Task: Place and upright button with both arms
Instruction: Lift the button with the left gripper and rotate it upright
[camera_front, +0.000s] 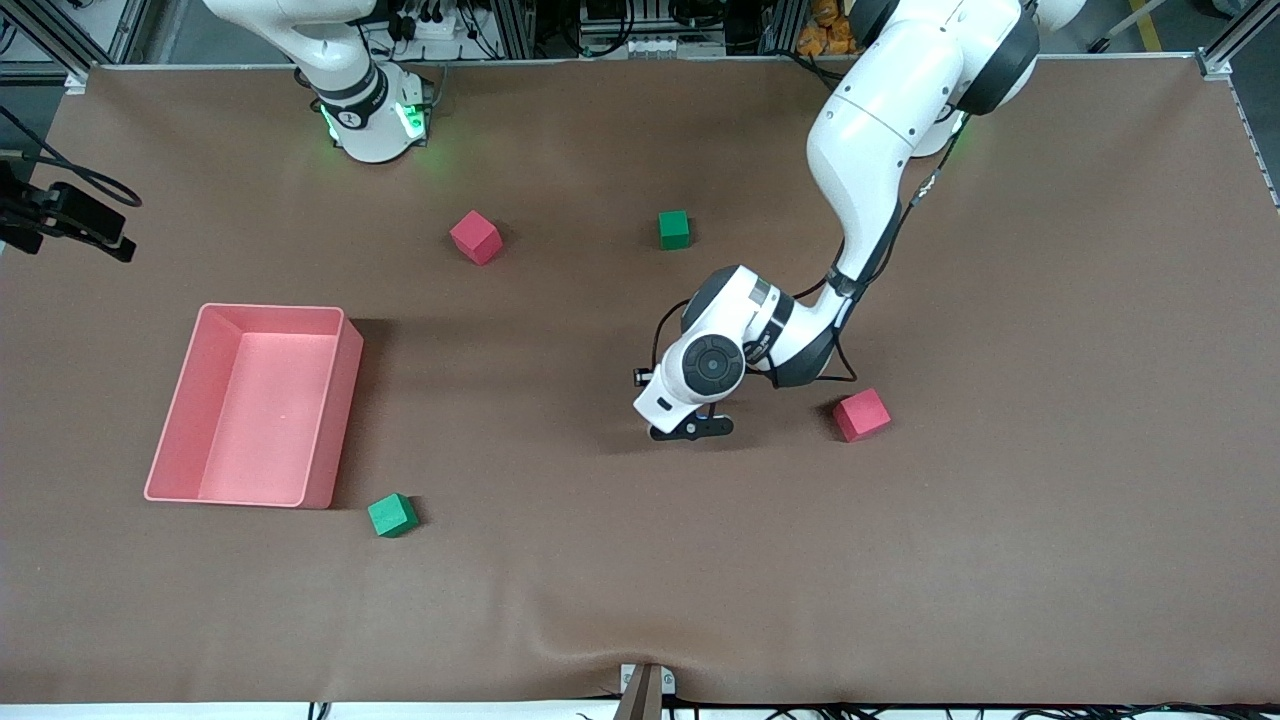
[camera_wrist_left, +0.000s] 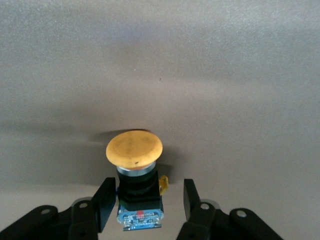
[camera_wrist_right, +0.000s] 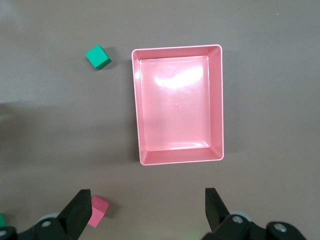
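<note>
left wrist view shows the left tool (camera_wrist_left: 145, 200) low over the surface (camera_wrist_left: 225, 75), its fingers (camera_wrist_left: 105, 202) open on both sides of the button (camera_wrist_left: 136, 172). the button lies on its side on the surface, orange cap pointing away from the fingers; whether a finger touches its dark body, i cannot tell. the left arm (camera_front: 880, 150) bends down from its base to the middle of the surface, near a red cube (camera_front: 861, 414). the right tool (camera_wrist_right: 147, 212) hangs wide open and empty, high over the pink tray (camera_wrist_right: 216, 100).

High front camera facing both arms, right wrist camera looking down on pink tray (camera_wrist_right: 177, 105), left wrist camera close above table
</note>
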